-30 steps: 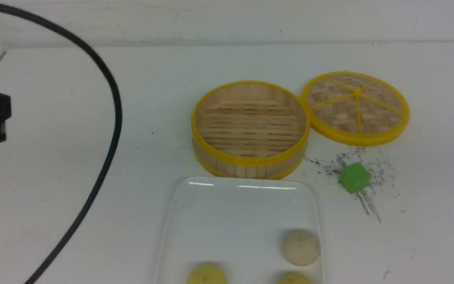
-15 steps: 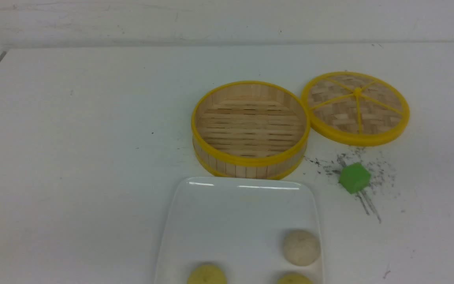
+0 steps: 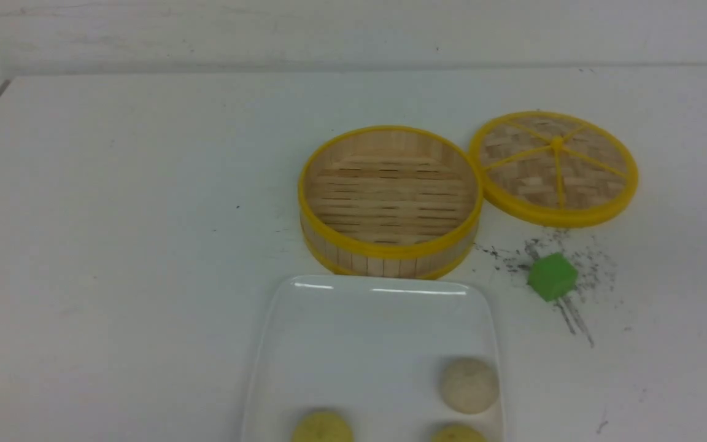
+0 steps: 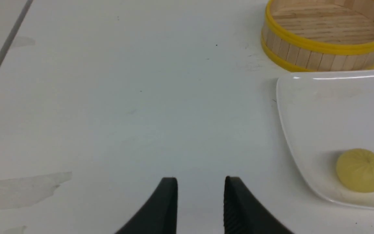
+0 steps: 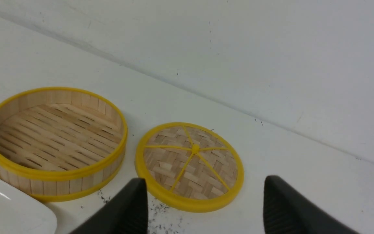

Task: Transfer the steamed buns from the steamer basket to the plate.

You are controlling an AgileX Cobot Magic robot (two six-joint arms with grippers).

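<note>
The steamer basket (image 3: 390, 250) stands empty at mid table, its slatted floor bare. Just in front of it lies the white plate (image 3: 366, 344) with three steamed buns: a beige one (image 3: 469, 385) on its right side, a yellow one (image 3: 323, 428) and another yellow one (image 3: 458, 434) at the picture's bottom edge. Neither arm shows in the front view. In the left wrist view my left gripper (image 4: 201, 180) is open over bare table, left of the plate (image 4: 336, 113) and a yellow bun (image 4: 361, 169). My right gripper (image 5: 205, 182) is wide open and empty, high above the table.
A flat woven lid (image 3: 553, 166) with yellow spokes lies right of the basket, a small gap from its rim; it also lies well beyond and below my right fingers (image 5: 190, 165). A green cube (image 3: 552, 276) sits among dark scuff marks in front of the lid. A wall runs along the table's back.
The left arm's black body and cable, seen at the left of the front view a second ago, have left that view. Basket, plate and buns have not moved.
</note>
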